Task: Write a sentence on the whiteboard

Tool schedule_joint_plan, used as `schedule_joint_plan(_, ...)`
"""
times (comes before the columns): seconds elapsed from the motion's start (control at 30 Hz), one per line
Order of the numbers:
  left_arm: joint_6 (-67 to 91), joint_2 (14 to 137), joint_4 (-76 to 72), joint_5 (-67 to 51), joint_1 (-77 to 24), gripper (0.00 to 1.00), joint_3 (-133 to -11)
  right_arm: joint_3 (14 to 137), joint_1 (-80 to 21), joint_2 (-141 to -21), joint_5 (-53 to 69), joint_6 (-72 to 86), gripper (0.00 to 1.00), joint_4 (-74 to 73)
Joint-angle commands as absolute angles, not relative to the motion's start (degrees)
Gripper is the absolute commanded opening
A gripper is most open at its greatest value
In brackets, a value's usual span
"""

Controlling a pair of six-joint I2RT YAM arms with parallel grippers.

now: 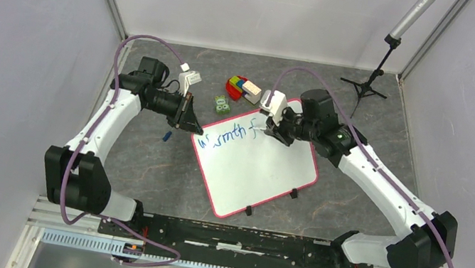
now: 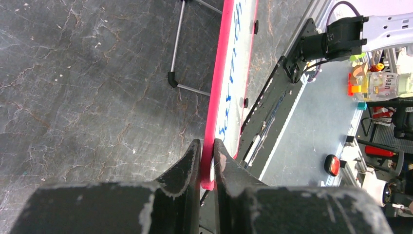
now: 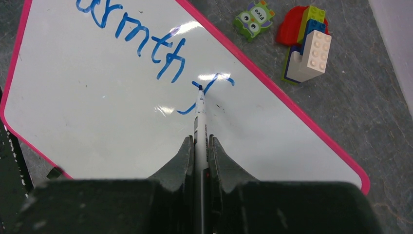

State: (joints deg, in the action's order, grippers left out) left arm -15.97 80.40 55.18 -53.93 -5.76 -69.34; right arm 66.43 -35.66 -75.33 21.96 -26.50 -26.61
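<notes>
Marker [image 3: 200, 117] is clamped in right gripper [image 3: 199, 144], tip on whiteboard [image 1: 264, 174] propped up above table [image 1: 144, 162], its corner pinched by left gripper [image 2: 207, 146]; sentence [image 1: 225, 137] is at "Warmth f", so "ills" is judged due next.

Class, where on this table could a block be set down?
Bare table: between the whiteboard and the base rail, and near the tripod. Crowded: the far edge, with bricks, green tile, left claw, right claw holding the marker.

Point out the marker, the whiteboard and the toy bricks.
marker [image 3: 200, 122], right wrist view, on its white barrel.
whiteboard [image 1: 258, 173], top external view, on its bare white face.
toy bricks [image 3: 311, 53], right wrist view, on the white brick.
</notes>
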Motion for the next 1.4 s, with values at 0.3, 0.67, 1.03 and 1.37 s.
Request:
schedule_joint_plan(0.3,-17.3,80.1,54.0,-52.0,-5.9,0.02,-69.4,67.6,-33.1,-74.2,22.5,-28.1,0.00,-26.6)
schedule_joint_plan(0.67,-17.4,80.0,54.0,-52.1,-6.0,0.02,-69.4,67.9,-32.7,-73.4,22.2,-27.6,0.00,-25.9)
schedule_joint_plan(1.03,-17.3,80.0,54.0,-51.9,-6.0,0.02,-69.4,67.6,-32.5,-74.4,20.8,-28.6,0.00,-26.5)
schedule_joint_plan(1.37,-17.3,80.0,54.0,-51.9,-6.0,0.02,-69.4,67.3,-31.4,-73.8,22.2,-28.8,0.00,-27.7)
